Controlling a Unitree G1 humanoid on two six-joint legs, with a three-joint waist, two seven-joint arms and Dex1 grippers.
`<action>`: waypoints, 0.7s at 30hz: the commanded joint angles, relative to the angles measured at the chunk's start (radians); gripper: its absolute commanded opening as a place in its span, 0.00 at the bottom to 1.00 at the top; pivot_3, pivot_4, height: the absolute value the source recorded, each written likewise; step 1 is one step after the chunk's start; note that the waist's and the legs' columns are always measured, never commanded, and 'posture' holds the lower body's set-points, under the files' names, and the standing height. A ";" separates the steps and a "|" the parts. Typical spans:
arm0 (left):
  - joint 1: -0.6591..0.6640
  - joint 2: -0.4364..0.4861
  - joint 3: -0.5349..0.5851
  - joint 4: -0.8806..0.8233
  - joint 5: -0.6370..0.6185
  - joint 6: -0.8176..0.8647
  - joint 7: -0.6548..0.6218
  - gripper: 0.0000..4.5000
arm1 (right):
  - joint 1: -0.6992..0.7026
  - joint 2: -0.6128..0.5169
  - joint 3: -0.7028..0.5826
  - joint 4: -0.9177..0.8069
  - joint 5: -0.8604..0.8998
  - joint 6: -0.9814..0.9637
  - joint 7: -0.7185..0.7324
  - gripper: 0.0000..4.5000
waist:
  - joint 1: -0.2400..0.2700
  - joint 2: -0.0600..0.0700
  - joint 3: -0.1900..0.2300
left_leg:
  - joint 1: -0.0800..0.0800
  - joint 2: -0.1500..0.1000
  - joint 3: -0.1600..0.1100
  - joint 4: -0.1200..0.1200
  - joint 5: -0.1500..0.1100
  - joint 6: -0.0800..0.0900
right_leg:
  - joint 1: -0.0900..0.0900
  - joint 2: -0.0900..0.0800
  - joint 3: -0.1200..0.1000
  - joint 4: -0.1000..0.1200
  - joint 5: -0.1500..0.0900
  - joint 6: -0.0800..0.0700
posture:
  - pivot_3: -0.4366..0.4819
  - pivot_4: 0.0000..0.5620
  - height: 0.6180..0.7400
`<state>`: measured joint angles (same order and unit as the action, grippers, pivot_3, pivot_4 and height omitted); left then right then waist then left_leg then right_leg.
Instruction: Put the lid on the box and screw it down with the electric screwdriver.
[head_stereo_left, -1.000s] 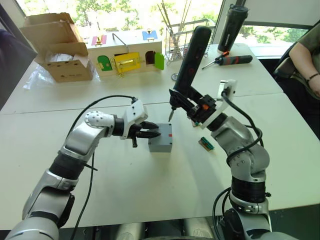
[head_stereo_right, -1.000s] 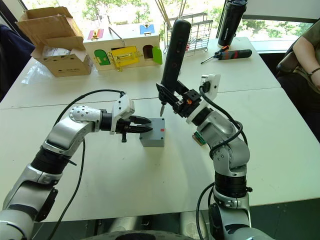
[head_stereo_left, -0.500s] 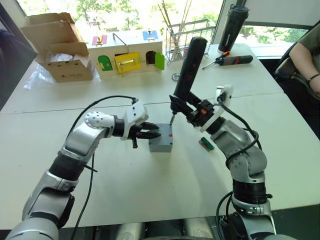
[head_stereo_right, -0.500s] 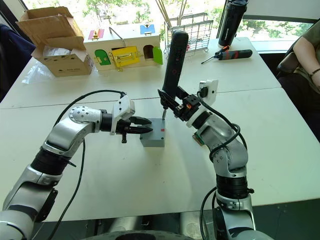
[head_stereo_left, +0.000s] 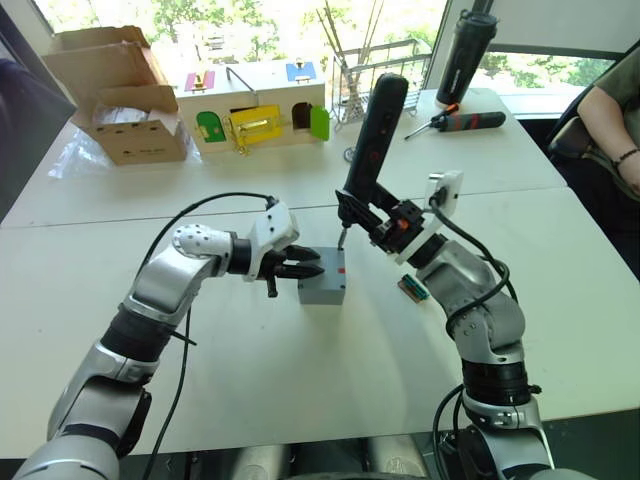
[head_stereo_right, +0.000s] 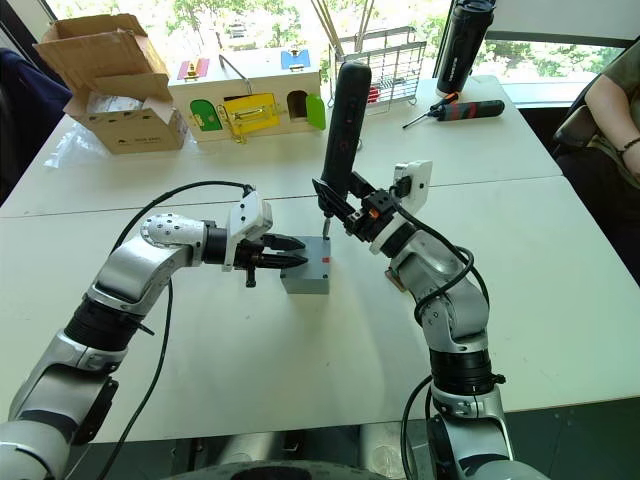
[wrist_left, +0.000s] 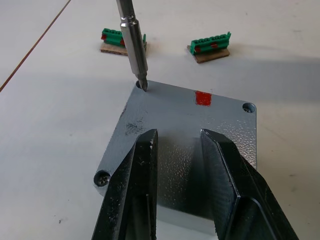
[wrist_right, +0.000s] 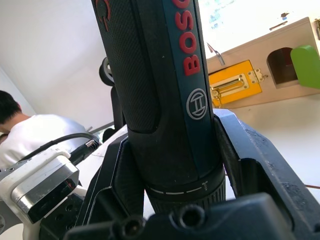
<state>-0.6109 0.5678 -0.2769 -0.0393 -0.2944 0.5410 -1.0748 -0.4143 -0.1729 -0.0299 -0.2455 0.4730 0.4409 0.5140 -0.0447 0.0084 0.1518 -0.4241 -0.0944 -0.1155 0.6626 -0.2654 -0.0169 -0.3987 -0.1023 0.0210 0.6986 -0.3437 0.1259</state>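
Over the box (head_stereo_left: 322, 288) mid-table, my left pincer (head_stereo_left: 303, 270) holds two narrowly parted fingers just above the lid (wrist_left: 185, 145), a textured grey plate with a red mark and corner holes. My right pincer (head_stereo_left: 392, 222) clamps the black electric screwdriver (head_stereo_left: 372, 140), bit standing in one corner hole.

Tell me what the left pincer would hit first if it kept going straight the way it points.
Probably the lid on the box: the left pincer already sits over its top, fingers apart. Beyond it stands the screwdriver bit, at a corner hole.
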 joint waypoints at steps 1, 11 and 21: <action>0.009 0.002 0.004 -0.019 0.005 0.009 0.003 0.30 | -0.011 -0.011 0.008 0.006 -0.014 -0.021 -0.001 0.39 | 0.000 0.000 0.000 | 0.000 0.000 0.000 0.000 0.000 0.000 | 0.000 0.000 0.000 0.000 0.000 0.000 | 0.48 0.27 1.00; 0.010 0.002 0.003 -0.021 0.004 0.008 0.005 0.30 | 0.006 -0.050 0.006 -0.018 0.019 0.011 0.008 0.39 | 0.002 0.000 0.000 | 0.003 0.000 -0.001 0.000 0.000 0.000 | 0.003 0.000 0.000 -0.001 0.000 0.000 | 0.48 0.27 1.00; 0.006 -0.007 0.000 -0.015 0.006 0.002 0.003 0.30 | 0.007 -0.048 0.003 -0.026 0.042 0.018 -0.007 0.39 | 0.002 0.000 0.000 | 0.003 0.000 -0.001 0.000 0.000 0.000 | 0.003 0.000 0.000 -0.001 0.000 0.000 | 0.48 0.27 1.00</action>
<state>-0.6041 0.5628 -0.2772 -0.0446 -0.2944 0.5414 -1.0696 -0.4127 -0.2162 -0.0227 -0.2525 0.5096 0.4533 0.5109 -0.0423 0.0080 0.1516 -0.4213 -0.0944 -0.1161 0.6623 -0.2655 -0.0168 -0.3953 -0.1023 0.0209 0.6977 -0.3437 0.1259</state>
